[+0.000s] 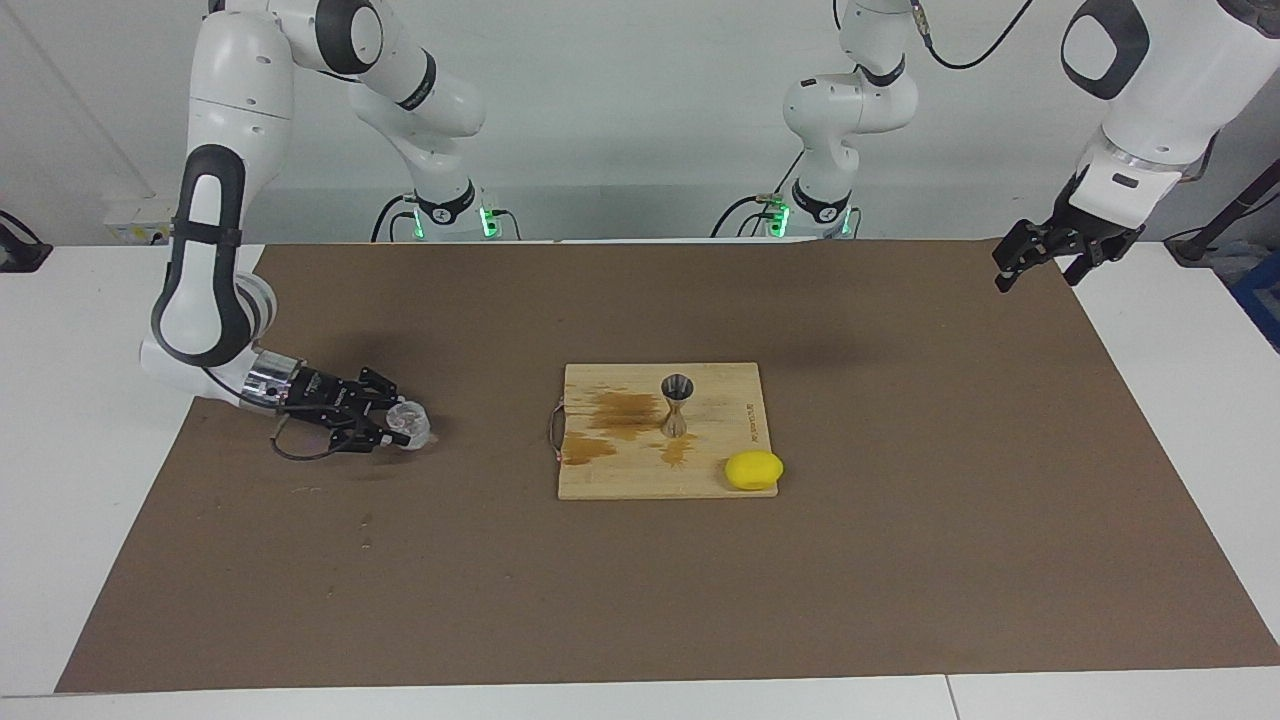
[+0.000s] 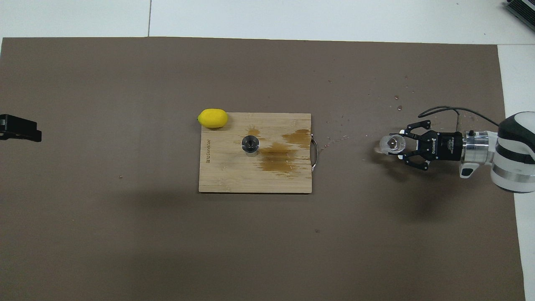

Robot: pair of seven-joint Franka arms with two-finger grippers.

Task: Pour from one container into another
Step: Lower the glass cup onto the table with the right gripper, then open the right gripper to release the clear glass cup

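Observation:
The clear glass cup [image 1: 412, 420] [image 2: 391, 144] is upright, low over the brown mat toward the right arm's end of the table. My right gripper [image 1: 398, 429] [image 2: 400, 145] reaches in sideways and is shut on it; I cannot tell whether the cup touches the mat. The silver hourglass jigger [image 1: 677, 405] [image 2: 250, 145] stands upright on the wooden board [image 1: 640, 480] [image 2: 234, 179], well apart from the cup. My left gripper [image 1: 1040, 262] [image 2: 19, 129] waits open and empty, raised over the mat's edge at the left arm's end.
A yellow lemon [image 1: 753, 470] [image 2: 213, 118] lies at the board's corner farther from the robots. Brown spilled liquid [image 1: 622, 415] [image 2: 278, 158] stains the board beside the jigger. Small droplets [image 2: 334, 138] dot the mat between board and cup.

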